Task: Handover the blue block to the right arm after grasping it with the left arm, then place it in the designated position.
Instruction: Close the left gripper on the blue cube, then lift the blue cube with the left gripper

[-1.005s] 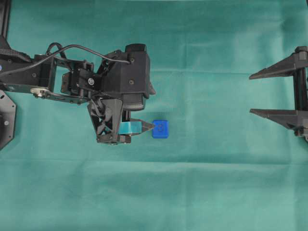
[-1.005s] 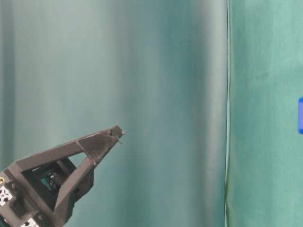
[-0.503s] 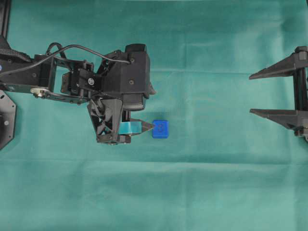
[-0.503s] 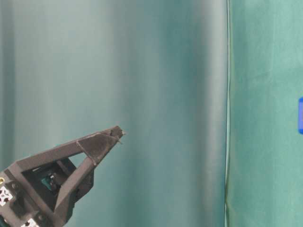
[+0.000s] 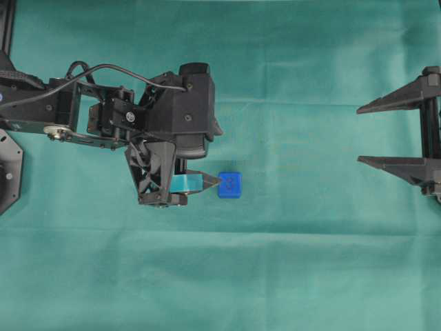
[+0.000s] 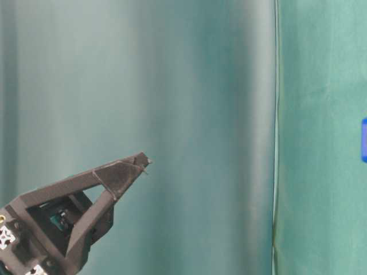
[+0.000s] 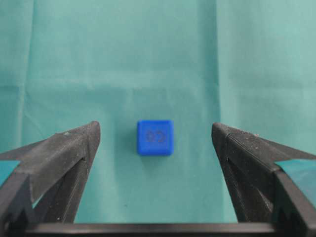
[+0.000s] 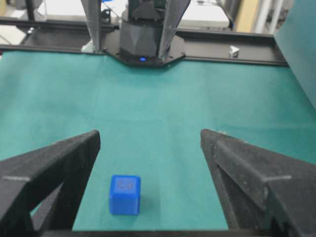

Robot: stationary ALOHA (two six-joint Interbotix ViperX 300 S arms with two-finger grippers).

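Block (image 7: 155, 138), blue, sits on green surface (image 5: 310, 269) between spread fingers of left end effector (image 7: 155, 143), untouched. Right end effector (image 5: 360, 134) at far edge, wide open, empty.

From my station I see a desk covered in wrinkled green cloth (image 5: 310, 276), faintly creased. A black metal frame rail (image 8: 232, 47) borders its far edge, bright room clutter blurred beyond.
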